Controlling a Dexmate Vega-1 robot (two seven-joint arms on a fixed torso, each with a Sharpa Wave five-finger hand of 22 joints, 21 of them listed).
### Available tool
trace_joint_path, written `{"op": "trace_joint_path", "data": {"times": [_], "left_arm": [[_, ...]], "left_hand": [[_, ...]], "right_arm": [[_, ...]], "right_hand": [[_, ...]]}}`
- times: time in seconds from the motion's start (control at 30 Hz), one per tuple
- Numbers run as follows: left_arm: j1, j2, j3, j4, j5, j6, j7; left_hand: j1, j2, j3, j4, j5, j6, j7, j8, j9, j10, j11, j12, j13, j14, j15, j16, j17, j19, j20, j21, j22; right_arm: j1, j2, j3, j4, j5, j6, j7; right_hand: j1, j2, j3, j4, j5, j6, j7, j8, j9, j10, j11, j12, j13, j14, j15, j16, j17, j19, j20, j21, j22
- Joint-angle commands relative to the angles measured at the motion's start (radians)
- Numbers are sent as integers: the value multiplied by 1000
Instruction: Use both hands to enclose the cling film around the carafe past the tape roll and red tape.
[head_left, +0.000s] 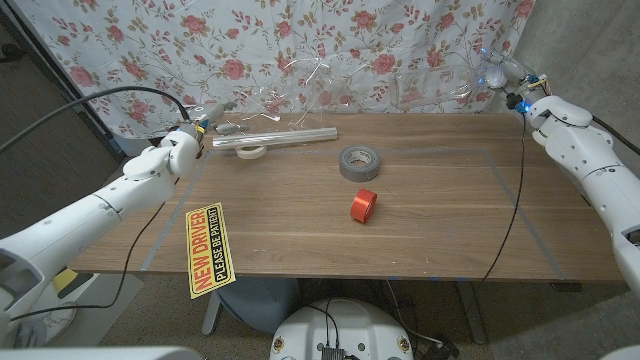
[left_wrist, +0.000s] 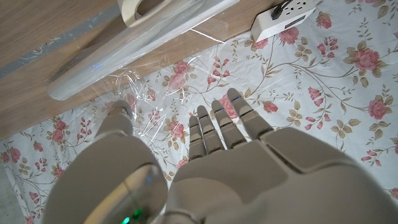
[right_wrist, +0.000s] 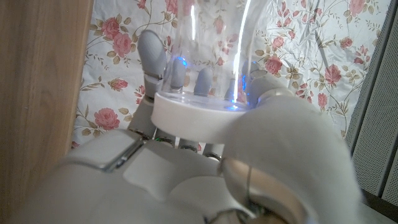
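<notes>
Closest to the lens, my right hand (right_wrist: 205, 155) grips the clear carafe (right_wrist: 214, 56) by its white base, off the table's (head_left: 440, 220) far right corner. My left hand (left_wrist: 205, 168) hovers by the cling film (left_wrist: 146, 102) sheet just beyond its roll (head_left: 275, 137). Between my hands sit the tape roll (head_left: 360, 162) and red tape (head_left: 363, 205).

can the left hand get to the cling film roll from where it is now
Probably yes. The left hand sits at the table's far edge beside the cling film roll, with nothing between them; the beige tape ring lies alongside.
</notes>
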Motion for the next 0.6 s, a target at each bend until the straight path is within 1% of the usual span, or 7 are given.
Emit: {"op": "trace_joint_path", "data": {"times": [0.03, 0.17, 0.23, 0.37, 0.4, 0.5, 0.6], "left_arm": [[-79, -30, 50, 81, 58, -19, -58], [-90, -44, 72, 95, 113, -7, -28], [-113, -46, 89, 101, 120, -8, -82], [-130, -54, 116, 119, 163, -19, -83], [-140, -55, 122, 121, 165, -25, -104], [-151, -55, 140, 131, 205, -33, -102], [-159, -60, 153, 136, 245, -15, -109]], "left_hand": [[10, 2, -8, 2, -4, -6, 3, -3, 4, 1, 4, 7, 5, 1, 2, 4, 6, 5, 0, 5, 5], [10, 1, -12, 2, -4, -11, 5, -6, 4, -5, 4, 4, 7, -4, 2, 3, 7, -1, 2, 2, 6], [8, 5, -16, 5, -4, 20, 2, 5, 4, 6, -1, 9, 10, 10, -2, 10, 10, 0, 2, 3, 7], [20, 11, -18, 1, -3, 70, 3, 22, 5, 22, -1, 14, 13, 20, -8, 16, 13, 1, 5, 2, 8], [22, 12, -19, 0, -3, 76, 6, 24, 5, 25, -3, 15, 14, 20, -7, 16, 13, -1, 5, 1, 8], [29, 14, -18, -3, -3, 83, 6, 26, 5, 27, -4, 16, 15, 16, -7, 14, 14, -8, 4, -2, 8], [32, 13, -19, -4, -3, 87, 6, 27, 5, 28, -3, 16, 15, 12, -6, 13, 14, -11, 4, -3, 8]], "right_arm": [[-7, 0, -2, -14, 1, -3, -3], [-3, 1, -5, -12, -2, -3, -1], [-2, 1, -6, -12, -1, -4, 0], [-3, 3, -5, -11, 0, -3, -1], [-4, 3, -5, -12, -1, -3, -3], [-4, 2, -4, -12, -2, -1, -2], [-3, 1, -4, -12, -2, -1, -1]], "right_hand": [[151, 159, 9, 0, -4, 32, 35, -3, 1, 94, -102, 9, 2, 319, -390, 236, 6, -49, -140, 9, 3], [151, 159, 10, -1, -4, 31, 33, -3, 2, 89, -104, 10, 4, 320, -390, 237, 6, -49, -140, 9, 4], [151, 160, 10, -1, -5, 29, 32, -3, 2, 89, -104, 10, 2, 319, -390, 237, 6, -49, -140, 9, 4], [151, 160, 11, -1, -6, 31, 32, -3, 2, 88, -103, 13, 4, 319, -390, 238, 7, -50, -140, 9, 4], [152, 160, 11, -1, -6, 30, 31, -3, 1, 88, -102, 13, 4, 319, -390, 238, 7, -50, -140, 9, 4], [152, 160, 12, -1, -6, 29, 30, -3, 2, 89, -103, 13, 2, 318, -390, 239, 7, -51, -140, 9, 5], [152, 160, 12, -1, -6, 29, 31, -3, 2, 88, -104, 14, 1, 317, -390, 239, 6, -51, -140, 9, 6]]}}
